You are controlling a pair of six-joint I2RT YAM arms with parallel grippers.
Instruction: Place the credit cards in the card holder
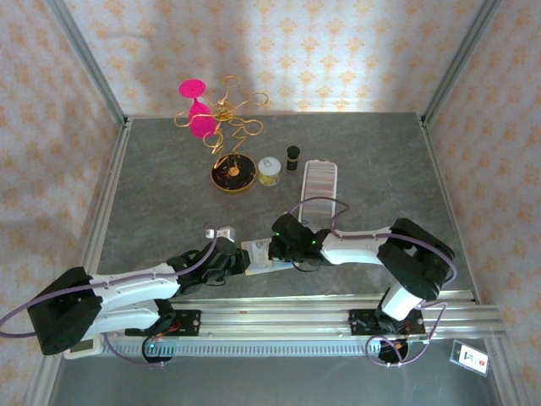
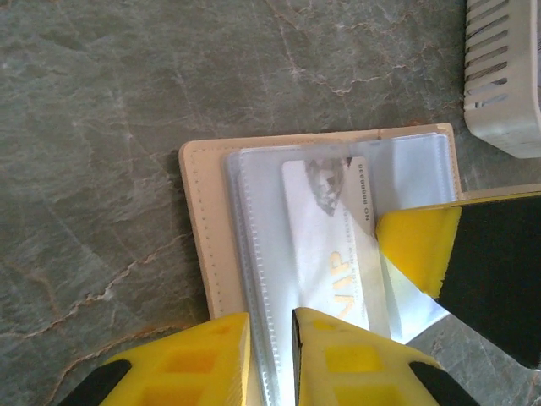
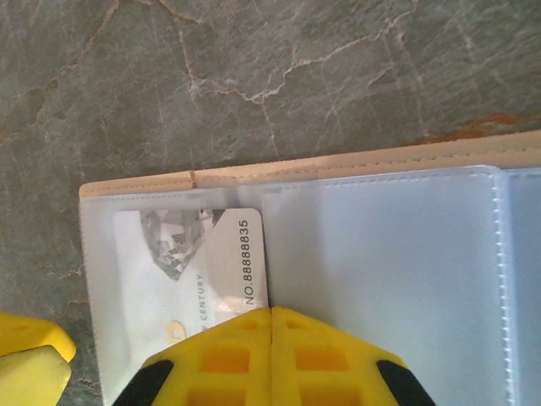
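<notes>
The card holder (image 2: 199,245) lies open on the worktop (image 2: 101,101). The left tool (image 2: 272,330) is part open at its clear sleeve (image 3: 380,271). The right tool (image 3: 270,320), pinched shut, holds one whitish card (image 3: 224,254) partway in. Roughly midway, I'd say.

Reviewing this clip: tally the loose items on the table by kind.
Card holder: 1
Credit card: 1
White slotted basket: 1
Gold wire stand: 1
Small jar: 1
Dark bottle: 1
Pink goblet: 1
Total: 7
</notes>
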